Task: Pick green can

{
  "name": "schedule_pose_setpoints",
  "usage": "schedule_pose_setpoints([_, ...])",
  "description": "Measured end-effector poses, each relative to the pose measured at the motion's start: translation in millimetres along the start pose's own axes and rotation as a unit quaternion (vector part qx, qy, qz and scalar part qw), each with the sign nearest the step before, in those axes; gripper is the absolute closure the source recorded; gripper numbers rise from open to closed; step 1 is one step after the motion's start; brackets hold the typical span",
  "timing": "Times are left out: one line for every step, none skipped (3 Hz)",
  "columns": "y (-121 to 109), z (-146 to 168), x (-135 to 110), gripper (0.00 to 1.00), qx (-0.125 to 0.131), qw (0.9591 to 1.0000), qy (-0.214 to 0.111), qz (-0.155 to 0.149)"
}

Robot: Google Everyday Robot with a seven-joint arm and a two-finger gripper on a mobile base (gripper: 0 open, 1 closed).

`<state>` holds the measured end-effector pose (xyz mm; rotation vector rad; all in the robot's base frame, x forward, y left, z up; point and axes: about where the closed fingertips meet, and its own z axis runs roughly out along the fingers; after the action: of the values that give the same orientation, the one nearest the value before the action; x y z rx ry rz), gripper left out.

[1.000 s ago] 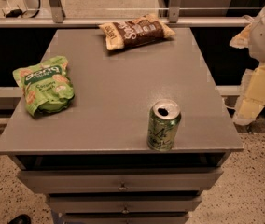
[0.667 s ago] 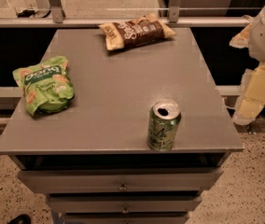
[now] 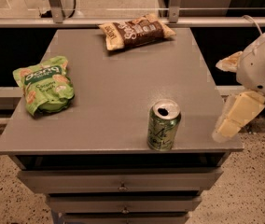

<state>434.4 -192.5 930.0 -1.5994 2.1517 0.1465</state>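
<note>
The green can (image 3: 163, 125) stands upright near the front edge of the grey cabinet top (image 3: 123, 78), right of centre. It is pale green with dark script, and its silver top has a punched hole. My gripper (image 3: 220, 99) is off the table's right edge, to the right of the can and apart from it. Its two cream fingers (image 3: 237, 115) point left and stand apart, open and empty.
A green snack bag (image 3: 43, 84) lies at the left of the top. A brown snack bag (image 3: 135, 31) lies at the back. Drawers (image 3: 121, 183) sit below the front edge. A metal rail runs behind the table, with speckled floor around it.
</note>
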Motion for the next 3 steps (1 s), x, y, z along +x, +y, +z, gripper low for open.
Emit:
schedule_pose_setpoints([17,20,-13,0.00,-0.026,0.9962,-0.082,0.013])
schedule_pose_setpoints([29,31,-32,0.00,-0.051,0.9839,-0.170,0.025])
schedule_pose_setpoints([40,39,-54,0.00,-0.071,0.9661,-0.245,0.037])
